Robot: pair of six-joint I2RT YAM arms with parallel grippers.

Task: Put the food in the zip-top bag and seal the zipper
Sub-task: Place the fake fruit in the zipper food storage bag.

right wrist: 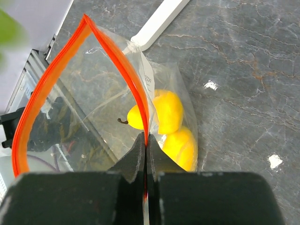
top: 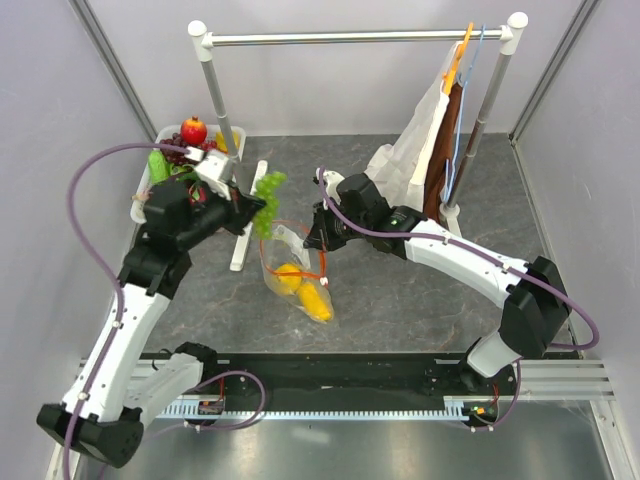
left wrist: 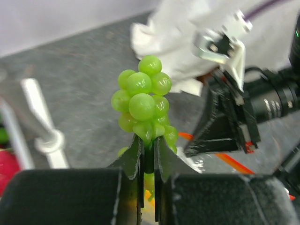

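Note:
My left gripper (left wrist: pixel 148 140) is shut on a bunch of green grapes (left wrist: pixel 143 105) and holds it in the air just left of the bag's mouth; the grapes also show in the top view (top: pixel 267 200). My right gripper (right wrist: pixel 146 140) is shut on the orange-red zipper edge (right wrist: pixel 133 82) of the clear zip-top bag (top: pixel 295 270), holding the mouth open in a wide loop. Two yellow fruits (right wrist: pixel 171 112) lie inside the bag, also seen from above (top: pixel 305 290). A red apple (top: pixel 194 130) and other toy food sit in a white tray (top: pixel 160 135) at the back left.
A white clothes rack (top: pixel 355 38) stands at the back, with a white cloth (top: pixel 420 145) on a hanger at its right. A white rack foot (top: pixel 248 215) lies on the grey table left of the bag. A black rail (top: pixel 330 375) runs along the near edge.

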